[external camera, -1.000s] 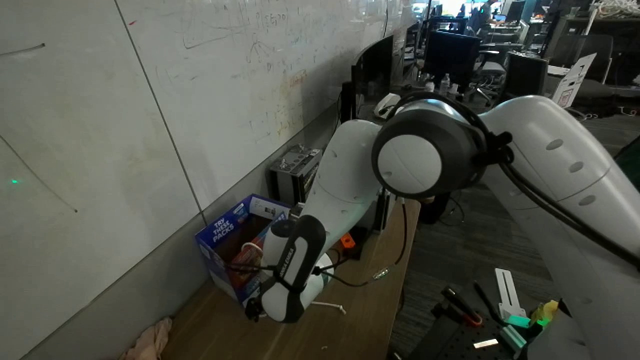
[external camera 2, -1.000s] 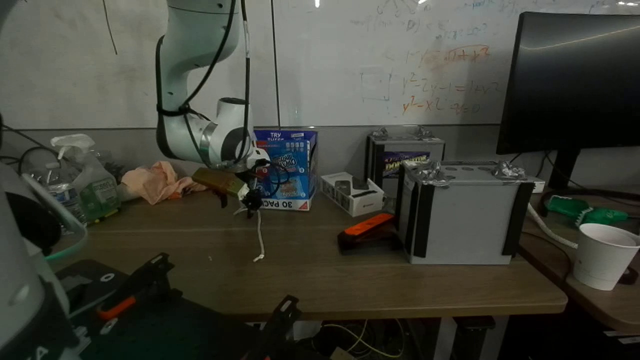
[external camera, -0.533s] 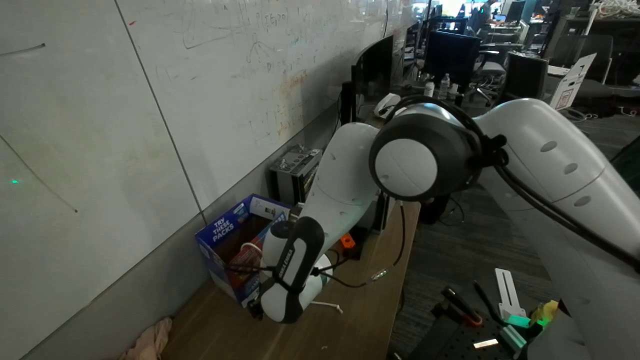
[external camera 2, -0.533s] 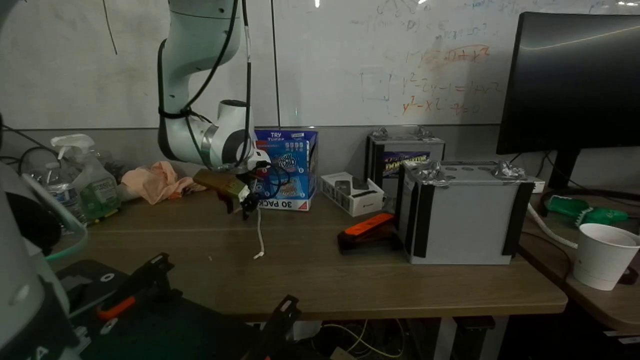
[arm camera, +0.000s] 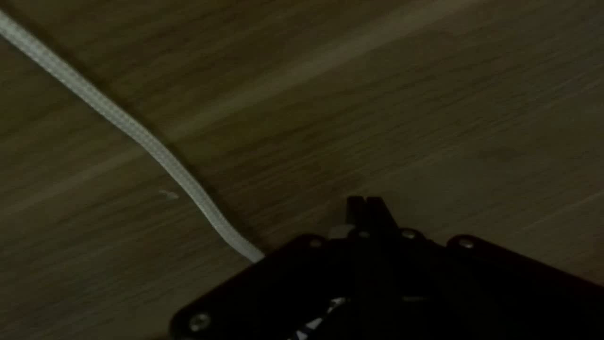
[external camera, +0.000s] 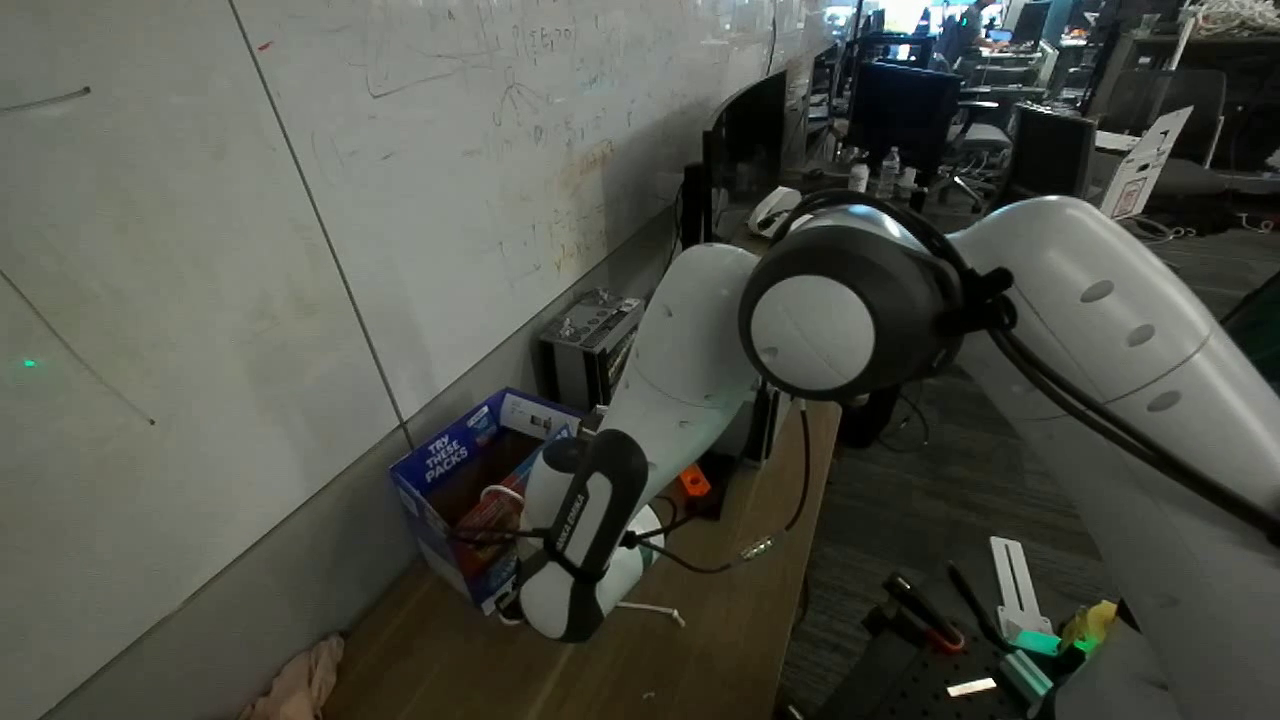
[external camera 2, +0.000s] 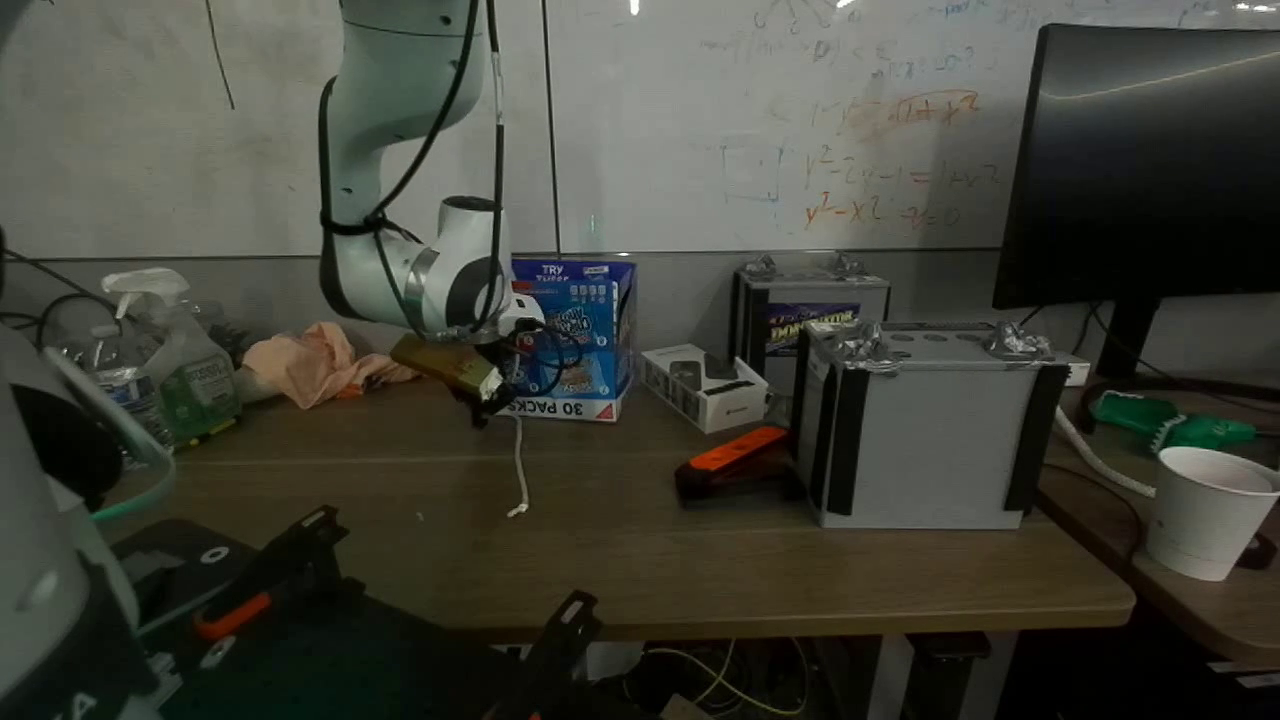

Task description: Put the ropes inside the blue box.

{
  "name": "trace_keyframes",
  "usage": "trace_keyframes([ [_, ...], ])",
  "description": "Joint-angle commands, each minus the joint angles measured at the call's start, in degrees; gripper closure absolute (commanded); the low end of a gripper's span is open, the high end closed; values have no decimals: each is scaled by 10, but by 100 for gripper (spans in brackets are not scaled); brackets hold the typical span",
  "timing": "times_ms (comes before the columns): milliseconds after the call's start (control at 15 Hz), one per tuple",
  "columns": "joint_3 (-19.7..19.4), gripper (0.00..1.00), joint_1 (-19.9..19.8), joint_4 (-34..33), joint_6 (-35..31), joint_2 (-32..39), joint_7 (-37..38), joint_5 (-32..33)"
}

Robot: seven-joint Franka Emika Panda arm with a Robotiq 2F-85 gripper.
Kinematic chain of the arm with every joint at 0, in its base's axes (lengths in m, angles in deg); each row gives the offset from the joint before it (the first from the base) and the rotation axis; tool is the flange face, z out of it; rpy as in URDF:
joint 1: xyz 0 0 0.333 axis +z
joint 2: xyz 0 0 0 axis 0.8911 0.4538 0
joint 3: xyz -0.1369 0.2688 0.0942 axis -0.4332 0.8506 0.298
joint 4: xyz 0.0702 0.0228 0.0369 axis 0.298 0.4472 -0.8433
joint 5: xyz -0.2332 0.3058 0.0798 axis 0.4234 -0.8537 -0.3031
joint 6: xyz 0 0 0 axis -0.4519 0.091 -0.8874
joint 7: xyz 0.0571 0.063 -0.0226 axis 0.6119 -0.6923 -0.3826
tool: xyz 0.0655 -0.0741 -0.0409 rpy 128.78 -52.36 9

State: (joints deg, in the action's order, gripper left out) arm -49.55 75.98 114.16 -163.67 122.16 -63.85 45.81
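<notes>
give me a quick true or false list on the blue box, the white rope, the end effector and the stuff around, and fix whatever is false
1. The blue box is open at the top. True.
2. The white rope is wholly inside the box. False: a length of it lies on the table, outside the box.
3. The end effector is wide open. False: it looks closed in the wrist view, though whether it pinches the rope is unclear.
4. The white cup stands upright. True.
5. The spray bottle lies on its side. False: it stands upright.
6. A crumpled peach cloth lies on the table. True.
</notes>
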Motion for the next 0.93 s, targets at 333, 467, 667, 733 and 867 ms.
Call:
trace_keyframes([
  [333,16,99,-17,41,-116,-50,-7,-17],
  [467,16,99,-19,74,-146,-89,-4,-18],
  [667,16,99,-22,125,-176,-154,-1,-19],
  [733,23,99,-29,143,-176,-183,2,-18],
  [867,28,99,-34,178,-181,-241,11,-22],
])
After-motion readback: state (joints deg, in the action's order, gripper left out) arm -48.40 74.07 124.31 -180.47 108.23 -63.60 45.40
